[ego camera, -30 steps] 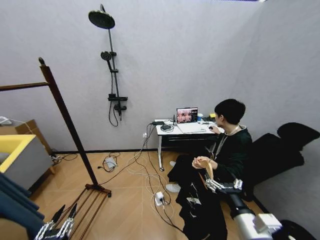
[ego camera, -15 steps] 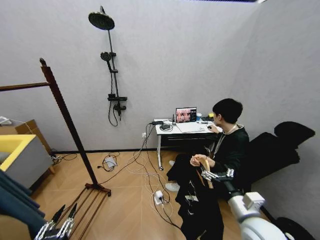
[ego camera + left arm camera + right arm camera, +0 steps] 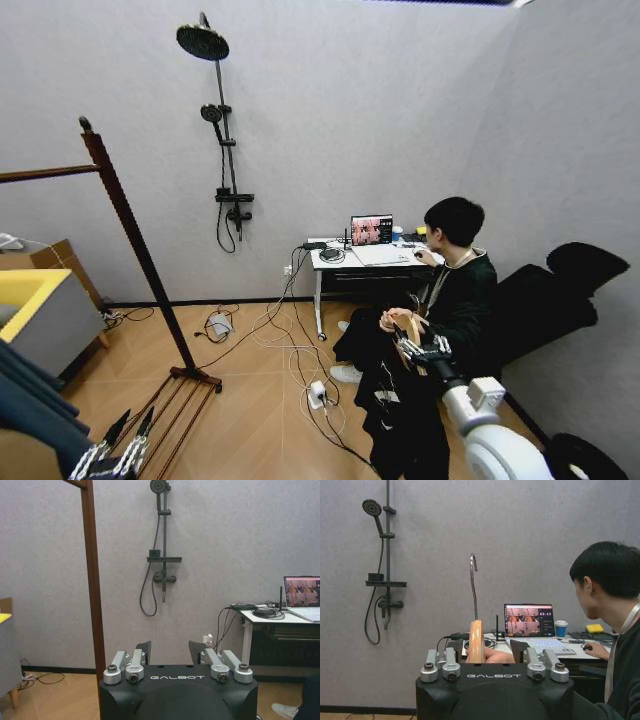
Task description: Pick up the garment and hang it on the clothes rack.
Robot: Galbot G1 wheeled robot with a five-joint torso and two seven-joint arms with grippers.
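Head view: our right tool (image 3: 413, 350) reached the garment (image 3: 400, 410) hanger (image 3: 414, 328), grip unclear; left tool (image 3: 118, 452) released, parked low.

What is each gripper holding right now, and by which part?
The right gripper is at the hanger of the garment, around its wooden neck below the hook; a person's hand holds it too. The left gripper is empty.

"GALBOT" stands in pale letters on the black body of the left gripper (image 3: 171, 652), and the same word on the right gripper (image 3: 485, 652). The laptop (image 3: 530, 622) screen shows small digits at its top corner, too small to read.
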